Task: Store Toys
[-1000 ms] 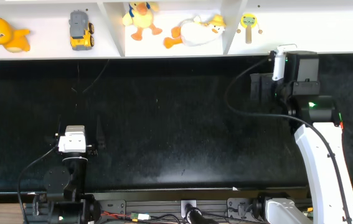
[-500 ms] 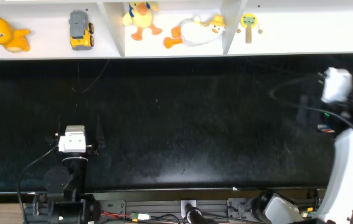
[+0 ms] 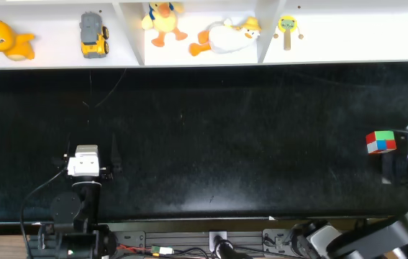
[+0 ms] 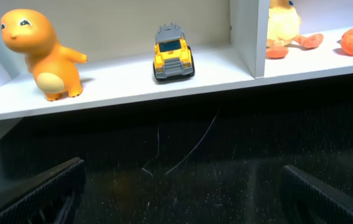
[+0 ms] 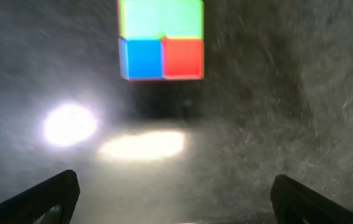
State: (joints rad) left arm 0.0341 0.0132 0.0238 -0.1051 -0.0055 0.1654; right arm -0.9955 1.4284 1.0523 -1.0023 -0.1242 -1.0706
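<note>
A multicoloured cube [image 3: 381, 142] with green, blue and red faces lies on the black table near the right edge. In the right wrist view the cube [image 5: 160, 40] sits just ahead of my right gripper [image 5: 176, 199], which is open and holds nothing. My left gripper [image 4: 179, 199] is open and empty, well above the table at the front left, facing the white shelf [image 4: 120, 87]. On the shelf stand an orange figure [image 4: 39, 53] and a yellow truck [image 4: 173, 53].
Along the back, the shelf [image 3: 362, 43] also holds a yellow duck plush [image 3: 164, 21], a white duck plush [image 3: 227, 36] lying on its side and a small green toy [image 3: 288, 29]. The left arm [image 3: 85, 164] stands at the front left.
The right arm has swung from the back right by the shelf down to the right edge. The cube now shows on the table beside it. The left arm has not moved.
</note>
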